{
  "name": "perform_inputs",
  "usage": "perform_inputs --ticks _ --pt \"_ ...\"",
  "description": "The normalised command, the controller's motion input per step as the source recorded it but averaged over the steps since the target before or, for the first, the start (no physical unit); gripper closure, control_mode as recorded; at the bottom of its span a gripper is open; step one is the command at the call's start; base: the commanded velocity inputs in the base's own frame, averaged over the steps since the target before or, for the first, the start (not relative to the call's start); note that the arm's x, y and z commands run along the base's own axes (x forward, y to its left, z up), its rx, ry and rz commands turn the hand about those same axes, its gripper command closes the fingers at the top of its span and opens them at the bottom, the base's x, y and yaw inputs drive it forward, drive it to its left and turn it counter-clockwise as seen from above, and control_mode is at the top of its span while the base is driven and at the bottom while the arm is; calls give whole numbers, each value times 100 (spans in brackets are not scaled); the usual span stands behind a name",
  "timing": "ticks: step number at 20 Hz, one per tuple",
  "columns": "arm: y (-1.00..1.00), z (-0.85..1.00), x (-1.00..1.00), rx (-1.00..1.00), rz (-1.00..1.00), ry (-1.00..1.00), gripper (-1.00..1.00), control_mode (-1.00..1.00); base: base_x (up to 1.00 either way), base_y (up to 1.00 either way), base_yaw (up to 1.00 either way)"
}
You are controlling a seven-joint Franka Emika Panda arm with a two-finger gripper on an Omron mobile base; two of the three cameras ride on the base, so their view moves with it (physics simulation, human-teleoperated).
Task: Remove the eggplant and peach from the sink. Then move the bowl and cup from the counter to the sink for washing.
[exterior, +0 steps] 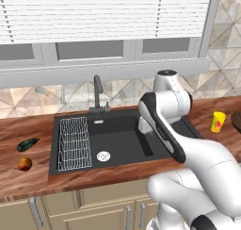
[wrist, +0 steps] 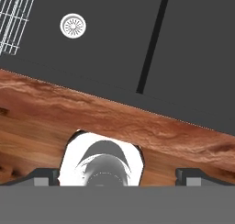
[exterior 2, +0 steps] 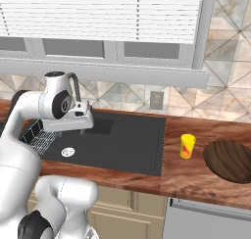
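On the counter, near edge: wood-grain counter [exterior: 117,172] is seen running along the front of the sink, with cream cabinet doors [exterior: 103,215] below it.
Gripper: the two dark fingertips [wrist: 46,176] are spotted at the bottom corners of the hand view, set wide apart, nothing caught between them. The gripper [wrist: 117,177] is hung over the front strip of counter, looking down at the sink's near rim.
Arm: the white arm [exterior: 162,125] is bent over the right part of the basin in the left base view; the hand [exterior 2: 73,116] is seen above the sink's left half in the right base view.
Peach: the small orange-red peach [exterior: 25,164] is parked on the counter left of the sink, near the front edge, well out of the basin.
Eggplant: the dark eggplant [exterior: 27,144] is laid on the counter just behind the peach, close to it but apart.
Sink: the black sink [exterior 2: 127,145] is set into the counter; the silver drain [exterior: 103,155] is seen on the basin floor, the wire rack [exterior: 74,143] on the left side.
Cup: the yellow cup [exterior 2: 187,146] with a red mark is stood upright on the counter right of the sink, near its rim.
Bowl: the brown bowl [exterior 2: 230,160] is sat further right of the cup, apart from it.
Faucet: the dark faucet [exterior: 97,94] is planted behind the basin.
Back: tiled wall [exterior 2: 225,86] and window blinds [exterior: 103,12] are seen beyond.
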Motion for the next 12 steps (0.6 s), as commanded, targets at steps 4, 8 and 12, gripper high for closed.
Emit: perform_inputs --ticks 4,8,12 --pt "-25 0 -13 -6 0 -3 -100 -100 0 0 0" --pt "-25 0 -15 -5 0 -4 -100 -100 0 0 0" --pt "-22 0 -18 -1 0 -3 -100 -100 0 0 0"
